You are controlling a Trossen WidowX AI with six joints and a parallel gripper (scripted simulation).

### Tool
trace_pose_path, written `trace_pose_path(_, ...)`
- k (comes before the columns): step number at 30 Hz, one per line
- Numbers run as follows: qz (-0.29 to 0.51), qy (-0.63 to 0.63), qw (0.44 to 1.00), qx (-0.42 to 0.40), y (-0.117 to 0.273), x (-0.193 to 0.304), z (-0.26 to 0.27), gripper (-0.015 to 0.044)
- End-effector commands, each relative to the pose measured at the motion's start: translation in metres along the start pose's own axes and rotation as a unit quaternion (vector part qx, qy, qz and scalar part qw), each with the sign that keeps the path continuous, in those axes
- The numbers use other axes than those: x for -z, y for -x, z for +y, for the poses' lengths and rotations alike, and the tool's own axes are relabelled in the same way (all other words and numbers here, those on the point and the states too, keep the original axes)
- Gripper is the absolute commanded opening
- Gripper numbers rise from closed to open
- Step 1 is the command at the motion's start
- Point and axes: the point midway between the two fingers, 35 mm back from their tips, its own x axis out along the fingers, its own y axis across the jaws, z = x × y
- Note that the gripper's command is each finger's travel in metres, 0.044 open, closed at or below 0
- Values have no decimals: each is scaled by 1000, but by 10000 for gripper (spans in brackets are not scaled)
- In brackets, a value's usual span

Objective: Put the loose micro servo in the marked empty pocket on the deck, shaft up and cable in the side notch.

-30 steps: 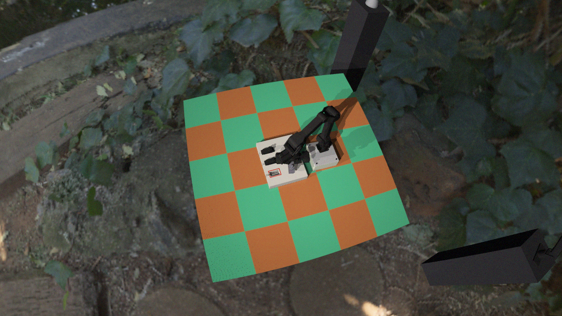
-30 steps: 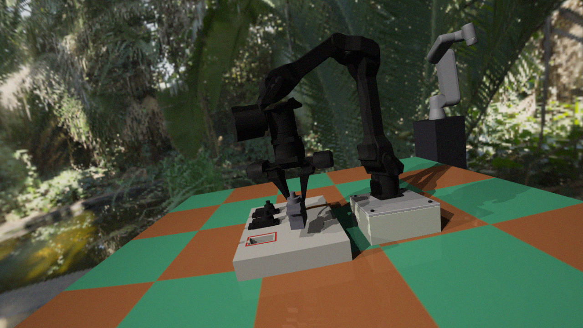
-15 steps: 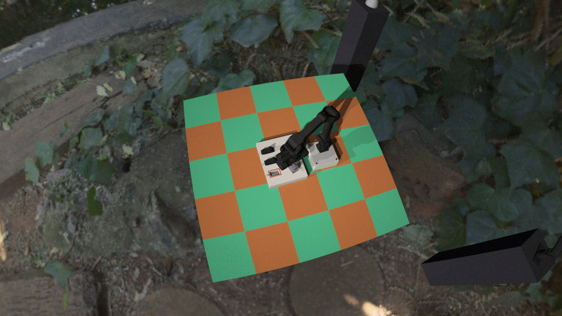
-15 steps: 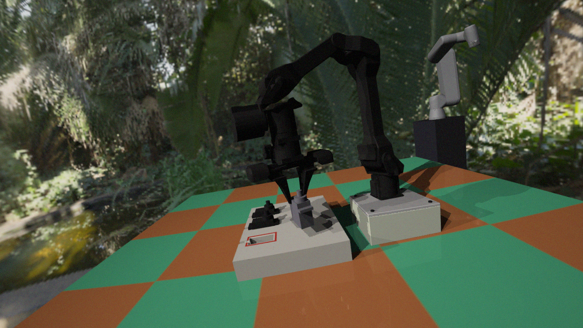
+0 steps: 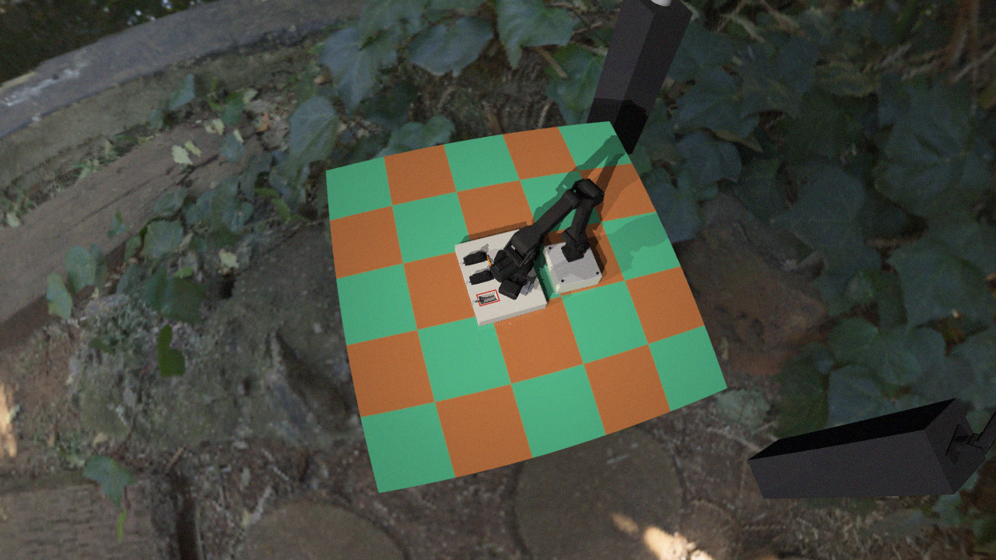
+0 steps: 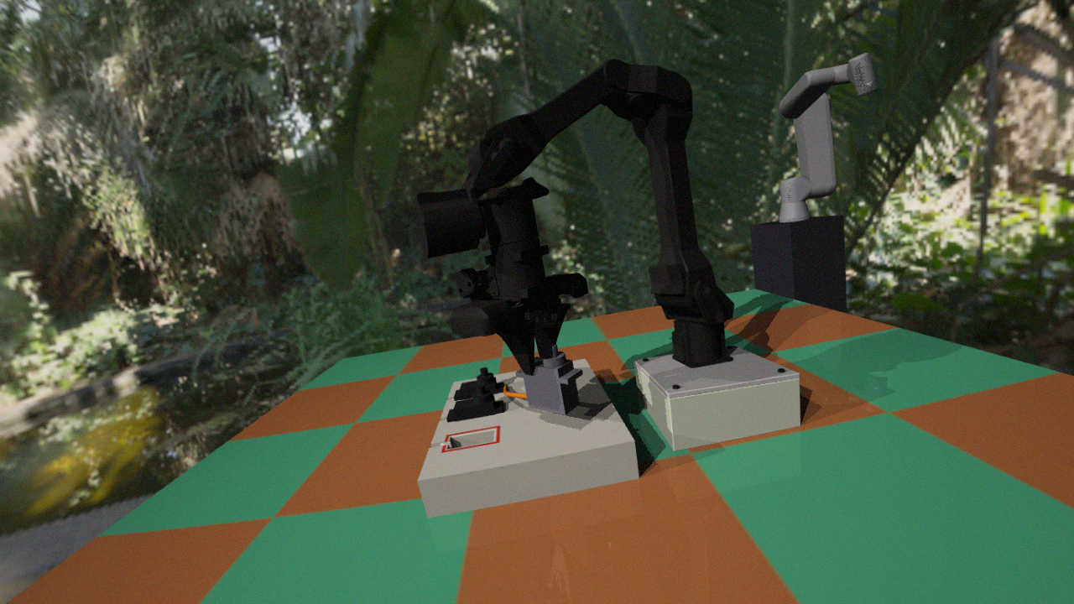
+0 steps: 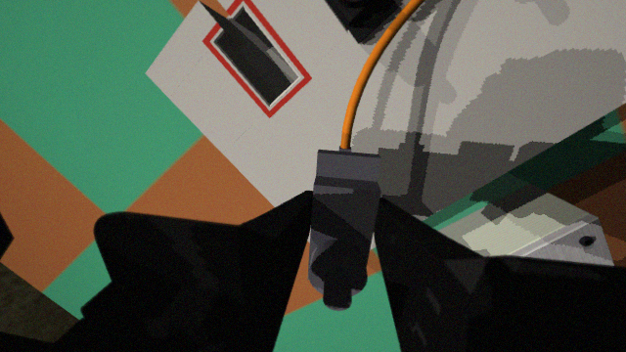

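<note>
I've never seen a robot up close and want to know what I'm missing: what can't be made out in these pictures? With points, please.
- Pocket [image 5: 487, 298] [image 6: 471, 438] [image 7: 259, 59] floor: deep shadow in the wrist view.
- Servo's [image 6: 549, 387] [image 7: 344, 210] underside: faces away in the wrist view.
- Second seated servo: cut off by the wrist view's top edge.

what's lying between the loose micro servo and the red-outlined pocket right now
Only bare deck separates the micro servo from the pocket, as the wrist view shows; the orange cable curves off beside it.
</note>
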Motion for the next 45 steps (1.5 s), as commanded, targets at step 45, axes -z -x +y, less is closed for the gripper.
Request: trace_pose_path(45,-5,372,928,-4,3,-47,46,0)
